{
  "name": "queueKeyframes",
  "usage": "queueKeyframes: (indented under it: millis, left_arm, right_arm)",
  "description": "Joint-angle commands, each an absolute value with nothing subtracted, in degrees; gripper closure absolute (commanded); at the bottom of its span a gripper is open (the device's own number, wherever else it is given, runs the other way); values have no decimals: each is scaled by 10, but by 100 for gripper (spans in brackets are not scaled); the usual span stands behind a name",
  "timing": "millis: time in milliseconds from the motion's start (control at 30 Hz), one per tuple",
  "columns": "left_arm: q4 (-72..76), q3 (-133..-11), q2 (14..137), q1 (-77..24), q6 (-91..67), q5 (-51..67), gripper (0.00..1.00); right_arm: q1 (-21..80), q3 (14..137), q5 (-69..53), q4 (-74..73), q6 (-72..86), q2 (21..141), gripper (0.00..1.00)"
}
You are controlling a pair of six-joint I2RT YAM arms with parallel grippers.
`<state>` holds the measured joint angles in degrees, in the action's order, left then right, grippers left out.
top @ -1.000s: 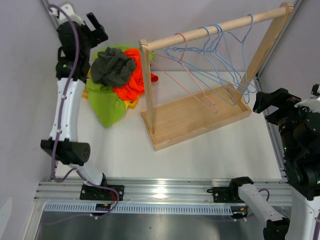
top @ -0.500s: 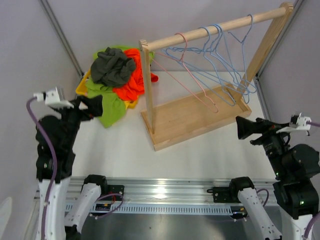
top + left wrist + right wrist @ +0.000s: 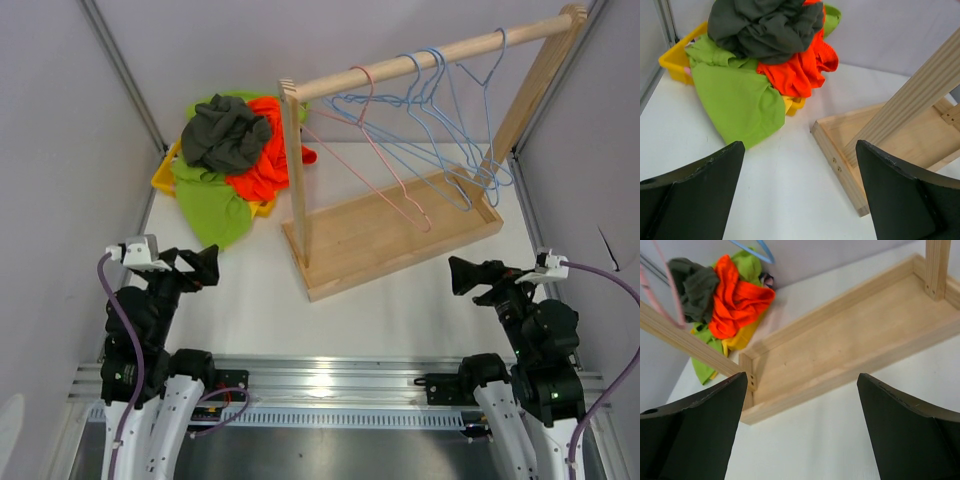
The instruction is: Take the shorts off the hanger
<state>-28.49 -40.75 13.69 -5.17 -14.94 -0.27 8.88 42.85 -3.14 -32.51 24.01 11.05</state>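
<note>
The shorts lie in a heap at the back left: a dark olive pair (image 3: 226, 130) on top, an orange pair (image 3: 262, 160) and a lime green pair (image 3: 208, 205), with a yellow basket (image 3: 166, 178) underneath. The heap also shows in the left wrist view (image 3: 765, 30) and the right wrist view (image 3: 735, 297). Several bare wire hangers (image 3: 425, 130) hang on the wooden rack's rail (image 3: 430, 55). My left gripper (image 3: 205, 266) is open and empty, well above the table at the front left. My right gripper (image 3: 462, 275) is open and empty, well above the table at the front right. The pink patterned pair barely shows.
The wooden rack's base tray (image 3: 390, 235) stands in the middle, with its upright post (image 3: 295, 180) at the left end. Frame posts and grey walls close in both sides. The metal rail (image 3: 320, 385) runs along the near edge.
Both arms have drawn back and down from the rear toward their bases. The left gripper has left the shorts heap. The heap and hangers have not moved.
</note>
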Motion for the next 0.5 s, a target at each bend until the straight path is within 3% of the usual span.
queueKeyframes:
  millis: [0, 233, 467]
  left_arm:
    - [-268, -409, 131, -60, -139, -29, 1]
    - [-280, -411, 143, -94, -134, -35, 1]
    - [-284, -416, 170, -112, -126, 13, 1]
  right_arm:
    - [90, 416, -19, -294, 247, 112, 1]
    - [91, 503, 65, -357, 195, 180, 1]
    - [91, 465, 21, -331, 172, 162, 1]
